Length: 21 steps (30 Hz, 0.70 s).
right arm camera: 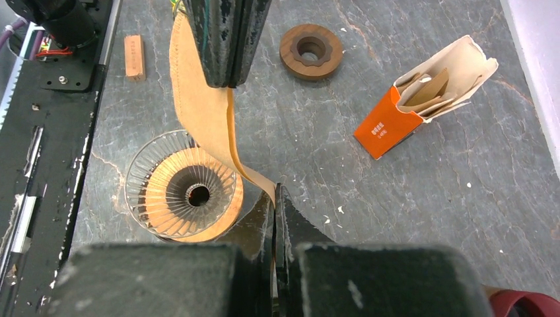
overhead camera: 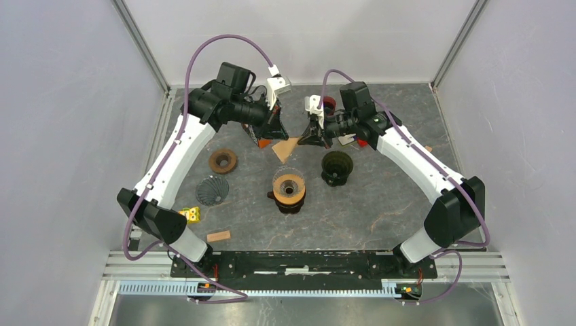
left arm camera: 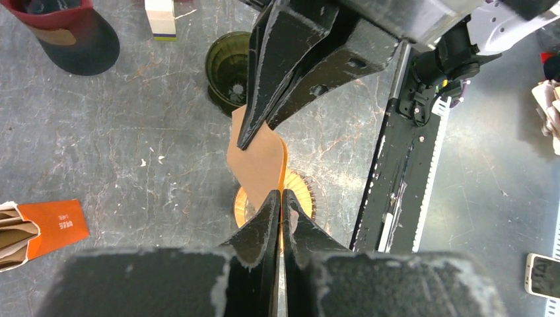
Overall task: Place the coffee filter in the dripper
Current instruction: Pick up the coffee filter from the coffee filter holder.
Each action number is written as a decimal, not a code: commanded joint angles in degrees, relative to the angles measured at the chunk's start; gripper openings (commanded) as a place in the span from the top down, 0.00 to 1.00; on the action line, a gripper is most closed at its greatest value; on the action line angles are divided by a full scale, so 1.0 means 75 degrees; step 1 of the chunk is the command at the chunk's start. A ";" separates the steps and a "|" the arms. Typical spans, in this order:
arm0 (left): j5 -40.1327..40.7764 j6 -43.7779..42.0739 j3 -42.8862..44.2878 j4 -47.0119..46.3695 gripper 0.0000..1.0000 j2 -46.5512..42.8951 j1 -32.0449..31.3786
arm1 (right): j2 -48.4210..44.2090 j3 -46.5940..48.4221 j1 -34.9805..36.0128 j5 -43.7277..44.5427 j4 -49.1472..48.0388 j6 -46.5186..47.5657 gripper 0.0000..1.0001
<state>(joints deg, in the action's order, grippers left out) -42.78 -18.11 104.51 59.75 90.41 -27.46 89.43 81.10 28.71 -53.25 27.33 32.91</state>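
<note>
A brown paper coffee filter [overhead camera: 285, 149] hangs above the table between my two grippers. My left gripper [overhead camera: 274, 131] is shut on one edge of it [left arm camera: 259, 155]; my right gripper [overhead camera: 312, 139] is shut on the opposite edge [right arm camera: 198, 105]. The clear ribbed dripper with an orange base [overhead camera: 289, 185] stands below and nearer the front; it shows under the filter in the left wrist view [left arm camera: 300, 191] and beside it in the right wrist view [right arm camera: 181, 191]. The filter is folded flat and apart from the dripper.
A dark dripper [overhead camera: 337, 166] stands right of the clear one. A brown ring [overhead camera: 223, 160] and a grey ribbed dripper [overhead camera: 212, 189] lie at the left. An orange filter box [right arm camera: 422, 92] lies behind. A wooden block [overhead camera: 218, 236] and a yellow item [overhead camera: 191, 214] are near the front left.
</note>
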 commanded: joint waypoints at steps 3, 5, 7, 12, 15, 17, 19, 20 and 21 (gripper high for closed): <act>-0.0516 -0.0001 0.0117 -0.0009 0.91 0.0071 -0.0033 | -0.0261 0.0237 0.0095 0.0293 -0.0011 0.0333 1.00; -0.0613 0.0044 0.0065 -0.0008 0.91 0.0077 -0.0030 | -0.0265 0.0236 0.0132 0.0371 -0.0023 0.0312 1.00; -0.0657 0.0060 0.0037 -0.0003 0.91 0.0070 -0.0030 | -0.0274 0.0237 0.0149 0.0419 -0.0033 0.0312 1.00; -0.0762 0.0144 0.0034 -0.0009 0.94 0.0080 -0.0030 | -0.0291 0.0226 0.0192 0.0576 0.0018 0.0462 1.00; -0.0791 0.0232 0.0000 -0.0009 0.98 0.0103 -0.0030 | -0.0316 0.0214 0.0214 0.0649 0.0053 0.0553 1.00; -0.0766 0.0324 -0.0013 -0.0009 0.98 0.0133 -0.0030 | -0.0343 0.0207 0.0231 0.0667 0.0087 0.0652 1.00; -0.0725 0.0433 -0.0001 -0.0009 0.98 0.0159 -0.0035 | -0.0357 0.0202 0.0261 0.0689 0.0178 0.0836 1.00; -0.0700 0.0457 -0.0001 -0.0009 0.98 0.0178 -0.0018 | -0.0359 0.0208 0.0273 0.0682 0.0224 0.0938 1.00; -0.0664 0.0478 0.0011 -0.0009 0.98 0.0187 -0.0018 | -0.0366 0.0214 0.0279 0.0670 0.0293 0.1019 1.00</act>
<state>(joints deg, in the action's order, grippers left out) -46.70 -17.15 104.38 59.92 91.44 -27.46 88.97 81.10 30.20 -48.71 28.34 36.86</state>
